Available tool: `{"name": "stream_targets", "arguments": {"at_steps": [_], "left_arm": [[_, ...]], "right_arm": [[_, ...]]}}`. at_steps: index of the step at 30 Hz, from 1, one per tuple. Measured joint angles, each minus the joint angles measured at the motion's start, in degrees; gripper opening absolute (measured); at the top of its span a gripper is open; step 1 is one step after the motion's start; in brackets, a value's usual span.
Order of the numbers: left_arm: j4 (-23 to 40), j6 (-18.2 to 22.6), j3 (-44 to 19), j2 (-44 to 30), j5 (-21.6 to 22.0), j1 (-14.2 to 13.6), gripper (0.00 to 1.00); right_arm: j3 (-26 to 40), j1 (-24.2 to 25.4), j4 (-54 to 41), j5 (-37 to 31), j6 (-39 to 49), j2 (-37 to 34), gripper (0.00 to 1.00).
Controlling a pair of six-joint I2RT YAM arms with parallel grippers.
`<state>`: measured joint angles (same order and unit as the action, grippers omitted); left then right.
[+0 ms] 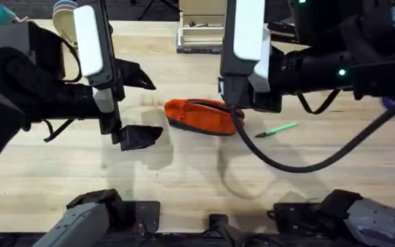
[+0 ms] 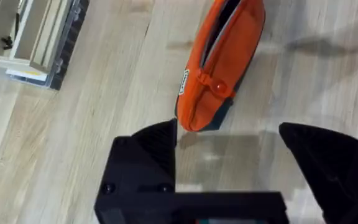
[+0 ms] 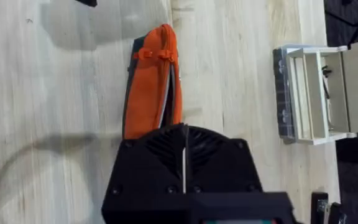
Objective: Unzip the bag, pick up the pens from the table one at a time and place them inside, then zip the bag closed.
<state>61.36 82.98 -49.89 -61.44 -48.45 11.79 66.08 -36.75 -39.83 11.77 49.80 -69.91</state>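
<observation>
The bag [image 1: 201, 116] lies on its side near the middle of the table [image 1: 184, 171], its zipper open along part of the top, showing a dark inside in both wrist views. Its dark base faces the table's near edge in the overhead view.

A green pen [image 1: 278, 128] lies on the table just beside the bag's right end, apart from it, pointing away at a slight slant.

The left gripper [image 1: 139, 136] hovers close beside the bag's left end, not touching it. Its fingers [image 2: 157, 146] are spread wide, with bare table between them and the bag's end just beyond the gap.

The right gripper [image 3: 184, 140] sits over the bag's right end, fingers pressed together with only a thin seam between them. Whether they pinch the zipper pull or any fabric cannot be told, as the gripper body hides that end of the bag.

A white organiser [image 1: 199, 34] stands at the far edge of the table, well behind the bag.
</observation>
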Motion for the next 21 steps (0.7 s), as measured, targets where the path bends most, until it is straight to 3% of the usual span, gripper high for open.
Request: {"name": "stream_targets", "arguments": {"at_steps": [9,21], "left_arm": [[0.0,0.0,0.0,0.0,0.0,0.0,0.993],[0.0,0.0,0.0,0.0,0.0,0.0,0.992]], "right_arm": [[0.1,0.0,-0.6,0.7,0.0,-0.9,0.033],[0.2,0.0,-0.9,0.7,0.0,-11.8,0.032]]}}
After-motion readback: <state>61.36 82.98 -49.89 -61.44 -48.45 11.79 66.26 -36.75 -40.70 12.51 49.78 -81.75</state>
